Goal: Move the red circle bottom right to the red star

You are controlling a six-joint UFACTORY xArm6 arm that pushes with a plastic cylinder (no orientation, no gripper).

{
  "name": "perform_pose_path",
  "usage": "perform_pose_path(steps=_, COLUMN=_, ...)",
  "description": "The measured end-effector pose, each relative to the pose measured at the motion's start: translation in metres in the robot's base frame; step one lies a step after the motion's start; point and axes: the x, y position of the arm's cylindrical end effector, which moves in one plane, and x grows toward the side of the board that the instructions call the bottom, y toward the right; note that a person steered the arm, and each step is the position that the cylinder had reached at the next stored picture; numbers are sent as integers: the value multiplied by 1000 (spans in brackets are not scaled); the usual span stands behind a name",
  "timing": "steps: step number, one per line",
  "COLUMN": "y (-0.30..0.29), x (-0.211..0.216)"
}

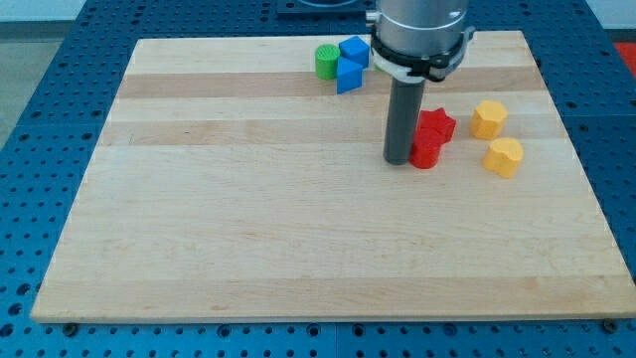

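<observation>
The red star (437,124) lies on the wooden board (248,229) at the view's upper right. The red circle (426,151) sits just below it and slightly to its left, touching it. My tip (398,159) stands right against the red circle's left side, with the dark rod partly hiding the left edges of both red blocks.
Two yellow blocks lie right of the red pair: a hexagon-like one (488,118) and a heart-like one (504,156). A green cylinder (326,61) and two blue blocks (354,52) (348,75) cluster near the board's top edge.
</observation>
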Motion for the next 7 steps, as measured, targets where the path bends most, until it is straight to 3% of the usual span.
perform_pose_path(steps=7, y=46, x=-1)
